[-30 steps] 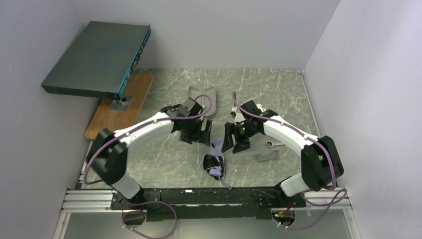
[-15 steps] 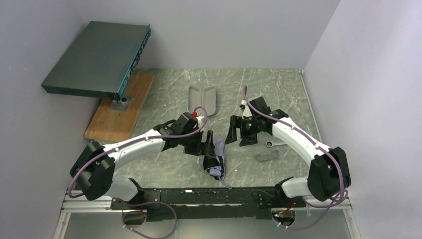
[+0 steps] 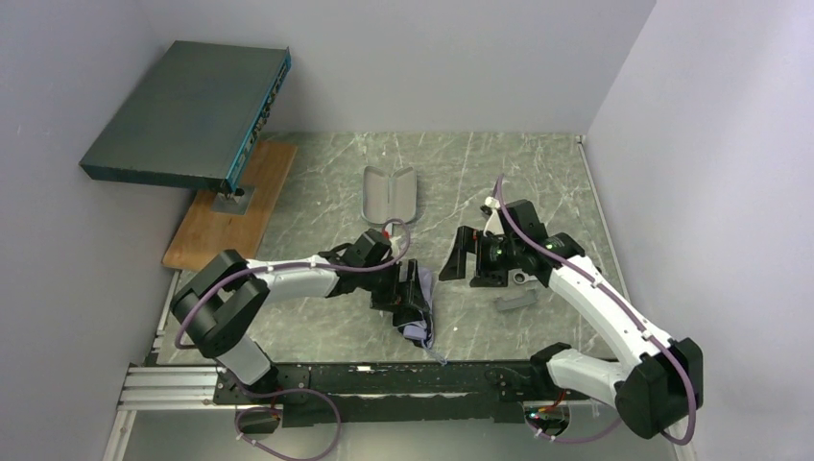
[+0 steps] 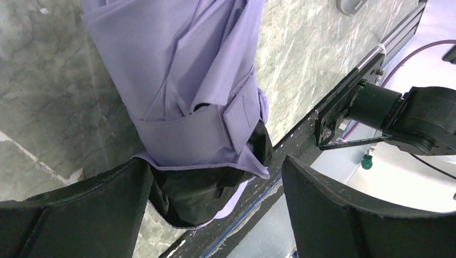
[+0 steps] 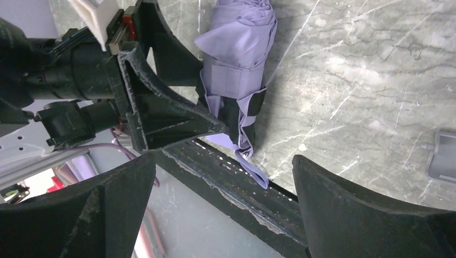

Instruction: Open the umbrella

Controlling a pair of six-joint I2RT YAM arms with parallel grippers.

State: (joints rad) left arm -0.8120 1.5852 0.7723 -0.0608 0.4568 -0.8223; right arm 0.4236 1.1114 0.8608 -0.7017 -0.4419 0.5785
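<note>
1. Near edge: the black metal mounting rail (image 3: pixel 384 370) runs along the table front.
2. Just beyond the rail, the compact umbrella of pale lavender fabric (image 3: pixel 416 309) lies flat on the grey marble-patterned tabletop (image 3: pixel 317 173). It is fully folded, and its fabric closure strap (image 4: pixel 199 131) is wrapped around the pleats and appears fastened.
3. The left gripper (image 3: pixel 401 288) is at the umbrella with its fingers spread to either side of the bundle. It clamps nothing, and contact cannot be confirmed.
4. The right gripper (image 3: pixel 463 261) hovers beside the umbrella and apart from it, fingers spread wide and empty.
5. Farther back lies a grey clamshell case (image 3: pixel 389 195).

Status: no opening step is complete. Probable remaining steps: release the strap, extend the shaft, spread the canopy.
</note>
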